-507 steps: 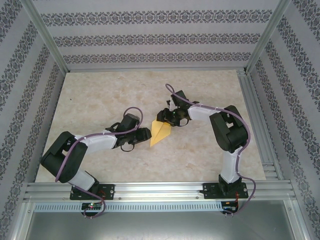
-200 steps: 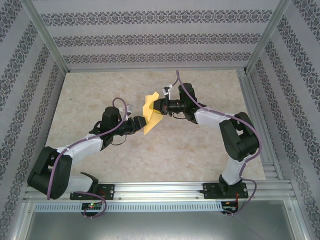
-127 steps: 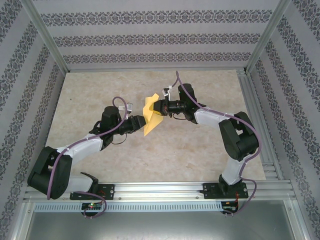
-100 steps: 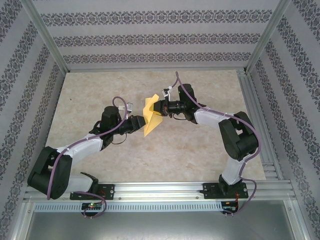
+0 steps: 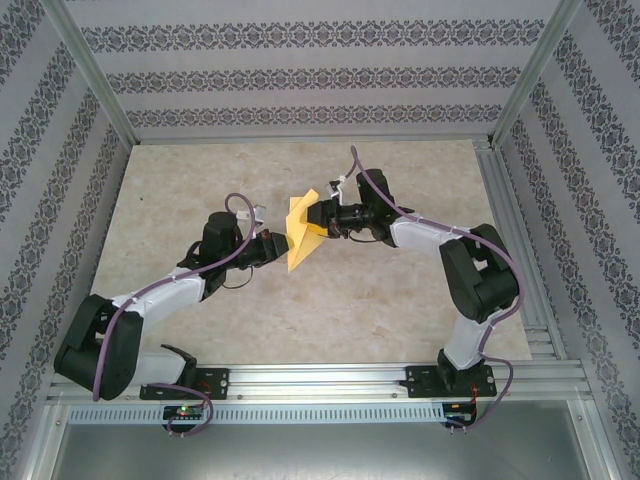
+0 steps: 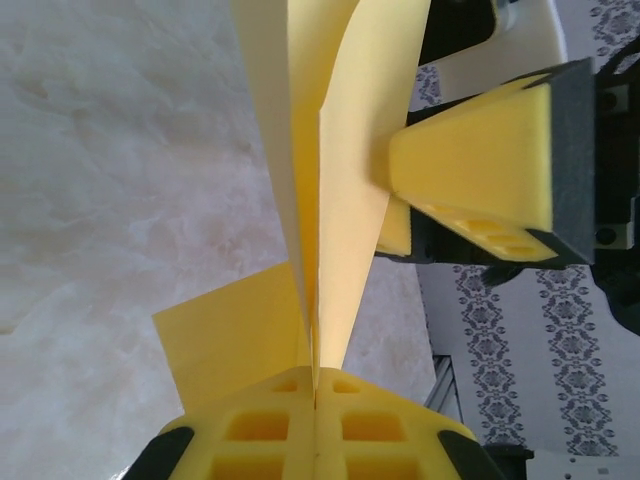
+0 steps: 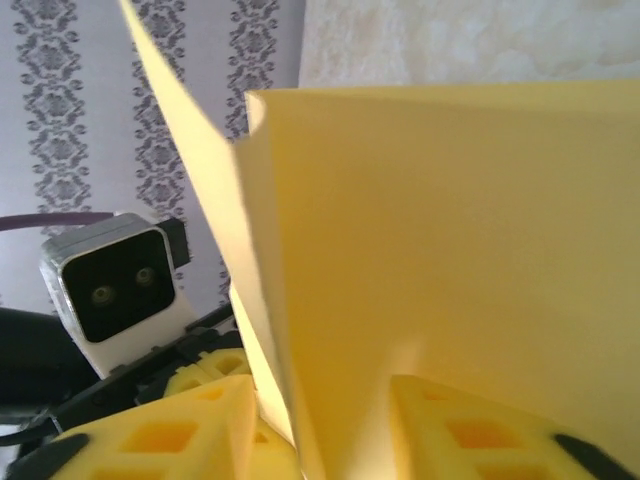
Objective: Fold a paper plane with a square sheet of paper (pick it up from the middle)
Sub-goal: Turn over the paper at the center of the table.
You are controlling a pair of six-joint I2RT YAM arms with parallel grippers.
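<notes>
Backdrop: patterned wallpaper walls [image 5: 300, 80] ring a pale marble-look desk [image 5: 180, 200], and both arms meet over its middle.
Paper: a thin yellow folded paper sheet [image 5: 300, 240] is up off the desk, hanging between the two tools. Its layered flaps fan out beyond the left tool's pads.
Left tool [image 5: 282, 244]: clamped tight, pads pressed together on the sheet's folded edge. That's the grip carrying it.
Right tool [image 5: 322, 222]: pads stand apart, one on each side of the flaps. One may be brushing a flap, but there looks to be no real pinch.
Handling: feather-light and floppy, stiff only along the creases. It'll crumple or tear easily and slide out of a lazy pinch.
Where to grip: on the centre crease where the layers stack, close beside the left tool, never on a single loose flap.
Risk: with one hold only, the flaps could splay or droop.
</notes>
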